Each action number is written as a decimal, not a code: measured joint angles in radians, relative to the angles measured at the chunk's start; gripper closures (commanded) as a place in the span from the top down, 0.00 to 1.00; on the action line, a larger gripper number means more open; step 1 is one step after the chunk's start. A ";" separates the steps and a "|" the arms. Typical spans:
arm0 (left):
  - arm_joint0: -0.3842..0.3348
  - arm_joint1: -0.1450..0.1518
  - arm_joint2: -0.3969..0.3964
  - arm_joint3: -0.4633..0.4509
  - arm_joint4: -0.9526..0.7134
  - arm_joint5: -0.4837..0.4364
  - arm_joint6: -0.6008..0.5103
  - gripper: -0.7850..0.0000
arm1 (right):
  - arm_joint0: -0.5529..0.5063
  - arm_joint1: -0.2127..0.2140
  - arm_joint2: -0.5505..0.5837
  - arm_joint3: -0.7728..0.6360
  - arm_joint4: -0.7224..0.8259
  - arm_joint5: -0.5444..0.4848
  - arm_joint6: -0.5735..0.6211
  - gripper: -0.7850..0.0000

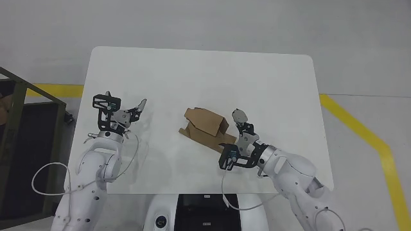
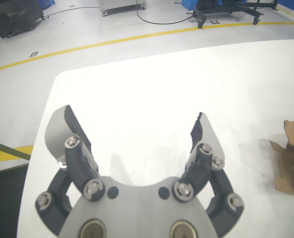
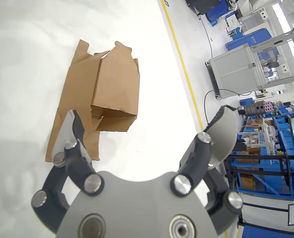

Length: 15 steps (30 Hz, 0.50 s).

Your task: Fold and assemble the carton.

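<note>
A brown cardboard carton (image 1: 204,127) lies partly folded near the middle of the white table (image 1: 192,70). One section stands up as an open sleeve while flat flaps spread beneath it (image 3: 107,87). My right gripper (image 1: 235,128) is open just beside the carton's right end, one finger low by a flat flap (image 3: 72,125), nothing held. My left gripper (image 1: 126,106) is open over the table's left part, well apart from the carton, whose edge shows at the side of the left wrist view (image 2: 289,159).
A dark green frame (image 1: 19,135) stands off the table's left side. Yellow floor tape (image 1: 359,125) runs past the table on the right. The far half of the table is bare white surface.
</note>
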 measured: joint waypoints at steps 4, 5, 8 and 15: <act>0.000 0.000 0.000 0.000 0.000 0.000 0.000 1.00 | 0.000 0.000 0.000 0.000 0.000 0.000 0.000 1.00; 0.000 0.000 0.000 0.000 0.000 0.000 0.000 1.00 | 0.001 0.000 0.000 0.000 -0.002 0.001 0.002 1.00; 0.000 0.000 0.000 0.000 0.000 0.000 0.000 1.00 | 0.011 0.002 -0.010 0.001 -0.050 0.006 -0.006 1.00; 0.000 0.000 0.000 0.000 0.000 0.000 0.000 1.00 | 0.046 0.017 0.006 0.034 -0.139 -0.028 -0.106 1.00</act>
